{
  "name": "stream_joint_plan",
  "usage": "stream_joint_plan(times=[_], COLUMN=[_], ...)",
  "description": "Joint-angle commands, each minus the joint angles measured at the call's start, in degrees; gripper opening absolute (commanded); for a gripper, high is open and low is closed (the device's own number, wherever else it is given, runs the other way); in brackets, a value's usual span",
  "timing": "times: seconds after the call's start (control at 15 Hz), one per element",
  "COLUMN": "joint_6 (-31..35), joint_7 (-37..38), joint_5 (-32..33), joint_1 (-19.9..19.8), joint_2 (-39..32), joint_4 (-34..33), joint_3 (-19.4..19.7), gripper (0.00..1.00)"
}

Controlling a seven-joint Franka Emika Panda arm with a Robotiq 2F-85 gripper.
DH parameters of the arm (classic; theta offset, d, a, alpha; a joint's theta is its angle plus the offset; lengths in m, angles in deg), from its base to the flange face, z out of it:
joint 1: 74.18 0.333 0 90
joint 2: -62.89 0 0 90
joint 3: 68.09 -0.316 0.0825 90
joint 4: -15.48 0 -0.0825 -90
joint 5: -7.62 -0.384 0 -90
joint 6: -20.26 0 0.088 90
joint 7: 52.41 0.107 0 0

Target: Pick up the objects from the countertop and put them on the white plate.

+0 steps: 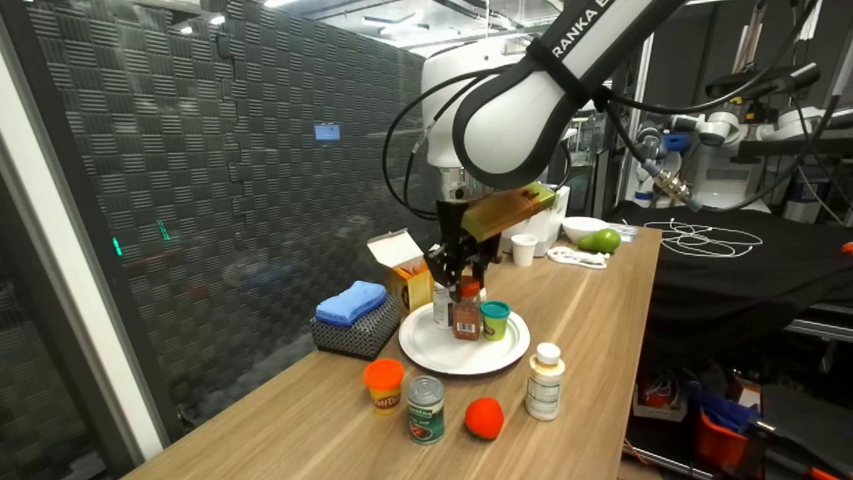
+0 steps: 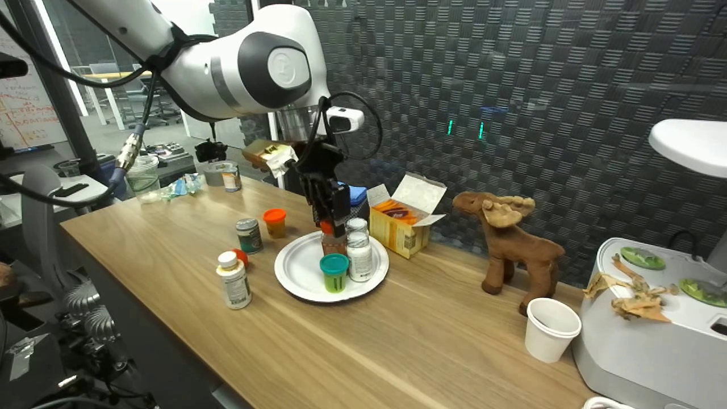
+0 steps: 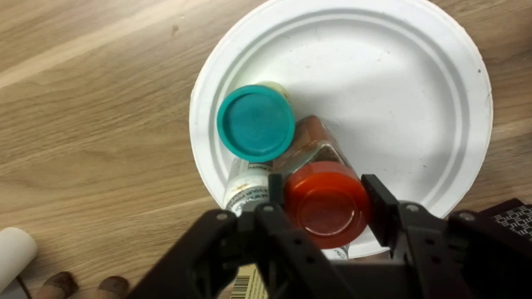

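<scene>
Low in the wrist view, the gripper (image 3: 324,190) holds the red-lidded spice jar (image 3: 321,173), which should sit flat on the white plate (image 3: 399,104) before release.

In an exterior view, a green cylindrical tub (image 1: 494,325) stands on the round white plate (image 1: 460,361), right of a square red-lidded jar (image 1: 468,319). Before the plate, on the brown wooden countertop (image 1: 586,347), left to right, are a yellow tub (image 1: 384,390), green metal can (image 1: 426,410), orange ball (image 1: 484,419) and white bottle (image 1: 544,385).
</scene>
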Motion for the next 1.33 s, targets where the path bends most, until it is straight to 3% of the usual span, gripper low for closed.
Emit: stream_joint_plan(times=[0.0,0.2,0.27,0.73,1.27], joint_6=[0.5,0.5,0.7,1.2,5.5], joint_7=[-5.1,-8.0,-8.5,-7.1,5.1], joint_5=[-3.1,-5.5,-6.0,-7.8,-13.3], joint_1=[-0.3,-0.7,-0.6,-0.1,2.2], joint_2=[-0.8,0.0,0.4,5.2,14.3], joint_4=[-1.6,-1.1,-0.8,2.7,18.3], joint_3=[0.3,-0.1,-0.1,0.1,-2.3], gripper=[0.76,0.98,1.0,1.0,1.0])
